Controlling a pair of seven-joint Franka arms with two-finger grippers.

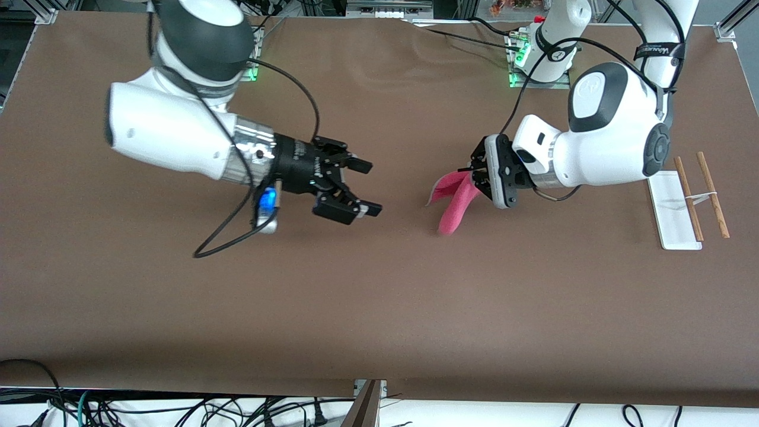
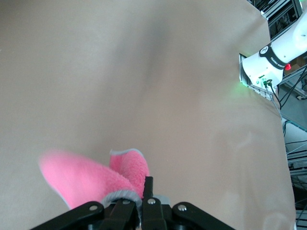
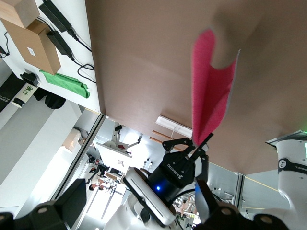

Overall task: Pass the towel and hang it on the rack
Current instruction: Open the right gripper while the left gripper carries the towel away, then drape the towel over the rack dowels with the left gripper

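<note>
The towel (image 1: pixel 455 201) shows its crimson-pink side with a pale edge. It hangs folded from my left gripper (image 1: pixel 476 177), which is shut on one edge of it, up in the air over the middle of the table. In the left wrist view the towel (image 2: pixel 86 179) bulges out from between the fingers (image 2: pixel 148 184). My right gripper (image 1: pixel 372 188) is open and empty, also in the air, pointing at the towel with a gap between them. The right wrist view shows the towel (image 3: pixel 211 91) hanging from the left gripper (image 3: pixel 196 146). The rack (image 1: pixel 688 201) stands at the left arm's end of the table.
A brown cloth covers the table (image 1: pixel 379 308). A black cable (image 1: pixel 237 234) loops down from the right wrist. The arm bases with green lights (image 1: pixel 522 59) stand along the table's edge farthest from the front camera.
</note>
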